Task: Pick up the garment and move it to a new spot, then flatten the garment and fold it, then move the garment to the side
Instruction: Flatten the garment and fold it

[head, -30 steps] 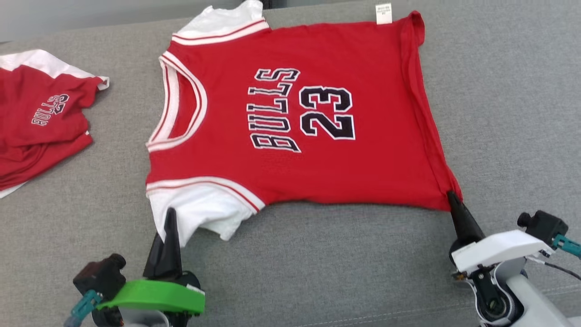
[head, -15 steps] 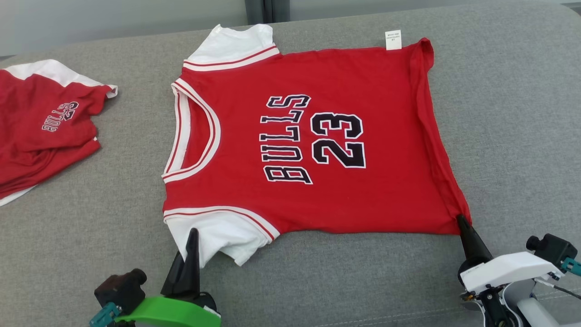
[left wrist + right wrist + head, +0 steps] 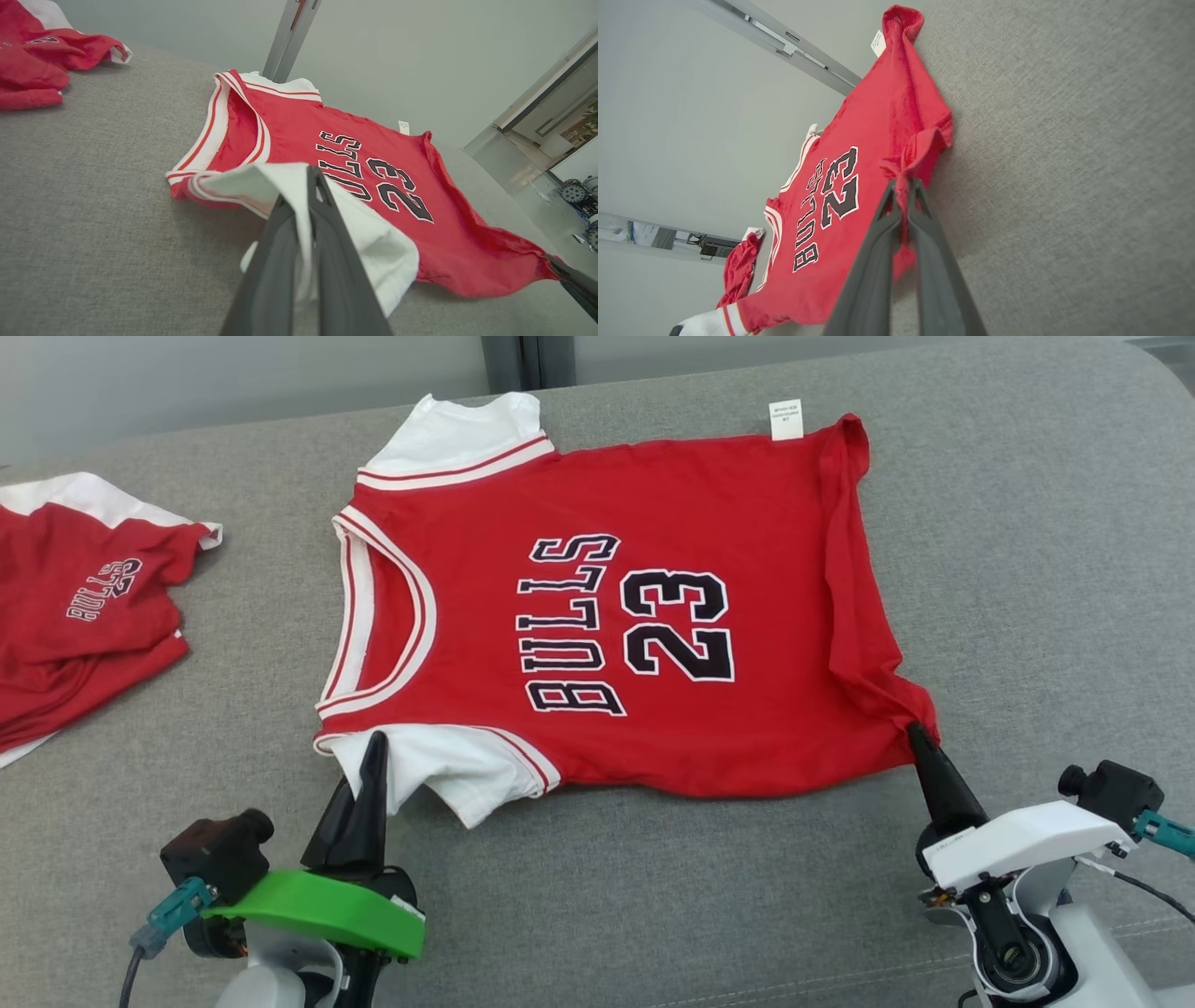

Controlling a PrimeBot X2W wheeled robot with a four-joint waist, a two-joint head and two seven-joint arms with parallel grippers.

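Grey fabric couch top [image 3: 1027,569], head view: the red Bulls 23 jersey with white sleeves [image 3: 766,569] lies spread ahead of me, collar left, hem right. My left gripper [image 3: 375,745] and right gripper [image 3: 915,735] sit at its near edge's two ends.

Left wrist view: clamped on the near white sleeve [image 3: 373,242].

Right wrist view: clamped on the red hem corner [image 3: 924,144], so the long axis runs straight across between them.

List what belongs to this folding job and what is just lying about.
In the job: red 23 jersey; left pincer, shut on its white sleeve; right pincer, shut on its hem corner.
Lying about: crumpled red garment; metal post.
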